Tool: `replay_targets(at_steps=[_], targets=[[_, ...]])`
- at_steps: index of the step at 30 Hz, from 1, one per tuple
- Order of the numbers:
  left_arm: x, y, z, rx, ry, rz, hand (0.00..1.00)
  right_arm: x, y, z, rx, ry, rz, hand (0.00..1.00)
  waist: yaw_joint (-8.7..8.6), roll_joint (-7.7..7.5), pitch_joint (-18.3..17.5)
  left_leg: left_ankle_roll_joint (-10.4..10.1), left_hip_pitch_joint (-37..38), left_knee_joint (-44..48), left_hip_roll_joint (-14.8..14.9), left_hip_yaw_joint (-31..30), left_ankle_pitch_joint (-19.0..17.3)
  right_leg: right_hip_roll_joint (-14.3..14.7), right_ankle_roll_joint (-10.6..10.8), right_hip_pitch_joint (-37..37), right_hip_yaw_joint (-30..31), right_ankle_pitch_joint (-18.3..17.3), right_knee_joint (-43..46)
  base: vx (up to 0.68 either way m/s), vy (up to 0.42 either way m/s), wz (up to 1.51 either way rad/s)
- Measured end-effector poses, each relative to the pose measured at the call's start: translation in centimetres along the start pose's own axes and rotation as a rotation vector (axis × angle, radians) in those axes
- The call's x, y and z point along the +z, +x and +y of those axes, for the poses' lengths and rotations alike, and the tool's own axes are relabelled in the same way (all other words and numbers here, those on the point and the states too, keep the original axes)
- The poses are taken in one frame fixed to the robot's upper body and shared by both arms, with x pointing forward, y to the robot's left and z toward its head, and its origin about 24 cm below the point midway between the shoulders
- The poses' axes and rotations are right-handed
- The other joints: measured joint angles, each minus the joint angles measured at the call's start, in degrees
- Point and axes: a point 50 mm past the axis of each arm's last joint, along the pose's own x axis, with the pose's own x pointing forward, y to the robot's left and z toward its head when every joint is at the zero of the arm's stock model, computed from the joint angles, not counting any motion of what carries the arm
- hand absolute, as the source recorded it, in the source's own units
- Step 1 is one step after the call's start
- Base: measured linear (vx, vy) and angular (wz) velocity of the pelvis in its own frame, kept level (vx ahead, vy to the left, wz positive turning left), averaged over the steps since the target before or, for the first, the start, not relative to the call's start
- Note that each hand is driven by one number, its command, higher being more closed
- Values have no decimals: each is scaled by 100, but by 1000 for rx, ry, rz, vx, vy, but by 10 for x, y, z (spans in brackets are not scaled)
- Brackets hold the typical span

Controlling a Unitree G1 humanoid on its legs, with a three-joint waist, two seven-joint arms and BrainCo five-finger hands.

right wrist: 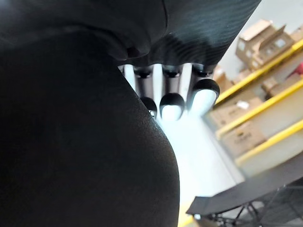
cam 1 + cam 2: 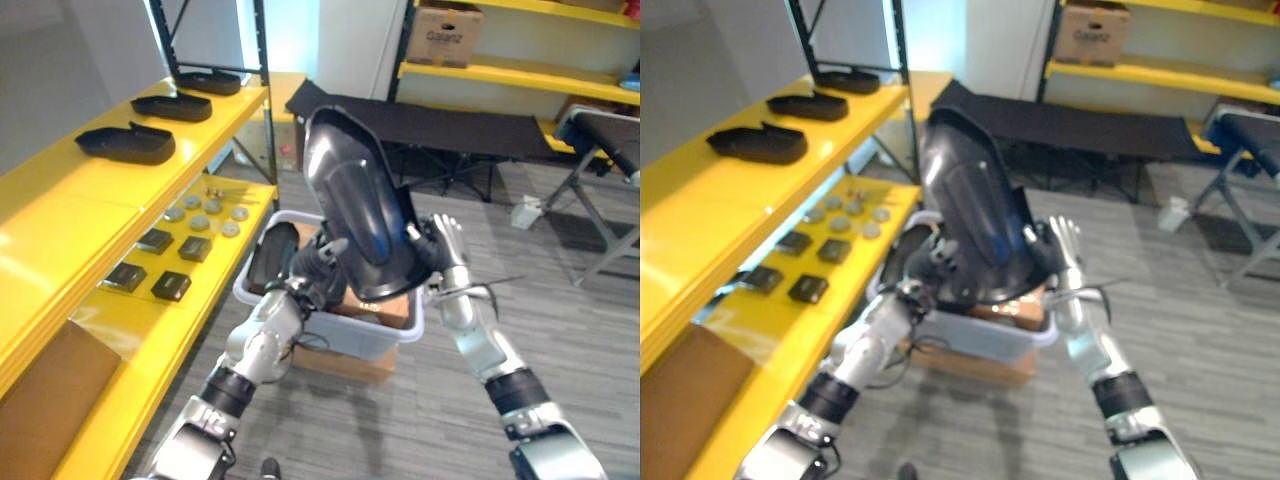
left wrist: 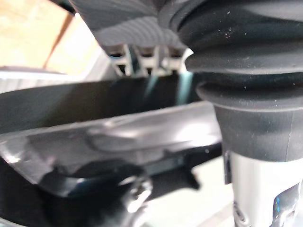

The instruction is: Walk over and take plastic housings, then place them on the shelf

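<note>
A large glossy black plastic housing stands nearly upright in the air between my two hands, above a white bin. My left hand is open beside its lower left edge and my right hand grips its right rim. In the right wrist view the fingertips wrap over the housing's dark curve. Another black housing leans in the bin's left end. Three black housings lie in a row on the yellow shelf's top level at the left.
The lower shelf level carries small black blocks and round discs. The bin rests on a cardboard box on the grey floor. A black cot and a second yellow rack with a carton stand behind.
</note>
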Motion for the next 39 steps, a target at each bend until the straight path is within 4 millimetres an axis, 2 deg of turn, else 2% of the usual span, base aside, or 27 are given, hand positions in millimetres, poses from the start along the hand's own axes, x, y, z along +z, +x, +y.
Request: replay_targets(at_steps=[6,7,13,16,21,24,31,39], targets=[[-9,-5,8,49,96,30,0,8,-2,9,21,21,-23,100,21,-1,-1,2,-8,1,-1,-50,7,12,0,19,-22,13,-34,0,0,1],[-11,-7,10,73,126,34,100,11,-2,12,28,31,-34,100,36,-1,-1,2,-12,1,-2,-50,7,20,3,29,-22,34,-69,0,0,0],[-17,-14,18,165,149,31,100,14,-7,18,73,46,-65,100,70,-4,-3,3,-13,1,1,-50,8,55,5,32,-19,37,-78,0,0,0],[-18,-21,21,219,158,9,100,12,-19,25,100,73,-56,100,93,-2,-4,2,-13,-1,-6,-37,8,61,5,19,-13,36,-75,1,1,-1],[-27,-35,25,319,90,-42,100,20,-40,32,113,143,-59,100,85,5,-8,1,-7,-4,-20,71,7,61,-10,-12,14,25,-70,0,8,-5],[-26,-38,24,355,88,-98,100,27,-49,35,103,194,-53,100,76,21,-18,-1,-9,-5,-15,90,5,69,-55,-41,24,-8,-70,-14,2,-5],[-28,-48,26,371,48,-145,100,34,-61,41,107,249,-55,100,34,148,-99,-3,-20,-7,-7,130,3,71,-56,-81,48,-8,-72,-1,1,-2],[-32,-52,28,358,39,-134,100,38,-76,46,98,275,-38,100,33,150,-100,-11,-21,-6,-5,162,-6,72,-59,-95,69,-9,-74,3,0,-1]])
